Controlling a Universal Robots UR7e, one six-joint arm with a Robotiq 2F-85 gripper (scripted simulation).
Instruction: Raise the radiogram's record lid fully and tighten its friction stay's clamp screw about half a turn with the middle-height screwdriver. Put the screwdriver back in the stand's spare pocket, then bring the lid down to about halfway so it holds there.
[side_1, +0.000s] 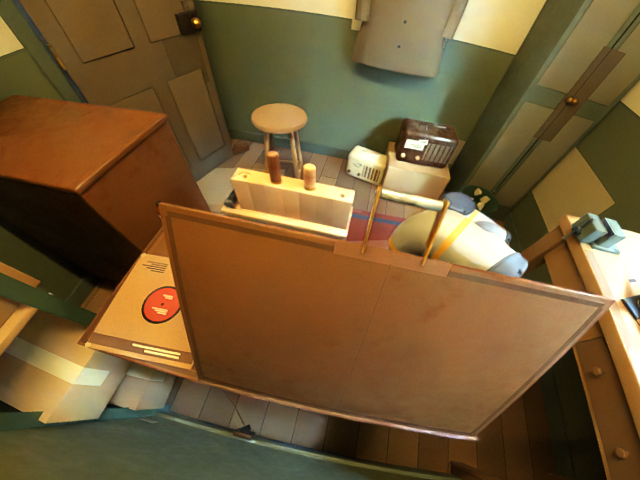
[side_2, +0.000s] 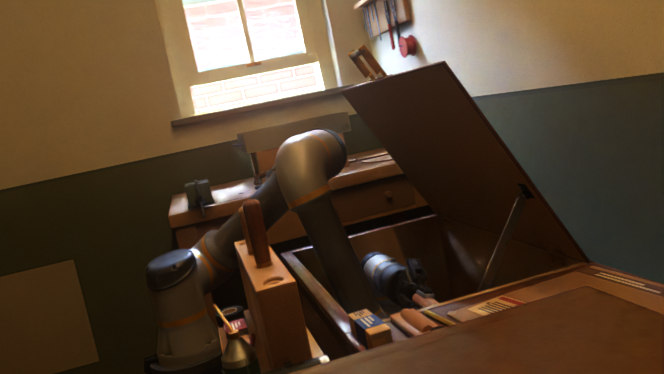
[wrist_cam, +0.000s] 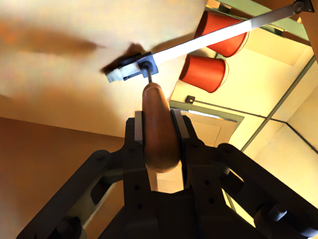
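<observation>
My gripper (wrist_cam: 159, 123) is down inside the radiogram's record well, under the raised lid (side_1: 382, 325). The wooden-handled screwdriver (wrist_cam: 159, 128) is clamped between its fingers. Its thin shaft points at the clamp screw (wrist_cam: 147, 65) on the friction stay (wrist_cam: 221, 32), and the tip sits at the screw. The stay (side_2: 501, 240) runs up to a bracket on the lid's underside. The wooden stand (side_1: 292, 199) sits beside the cabinet with two screwdrivers, a dark-handled one (side_1: 273, 166) and a pale one (side_1: 309, 175). One pocket (side_2: 272, 281) in the stand is empty.
The lid (side_2: 455, 155) hangs over the well and the arm (side_2: 310, 180) reaches under it. A record sleeve (side_1: 147, 310) lies on the cabinet top. A small box (side_2: 370, 327) and rolled items lie at the well's edge. A workbench (side_2: 300, 195) stands behind.
</observation>
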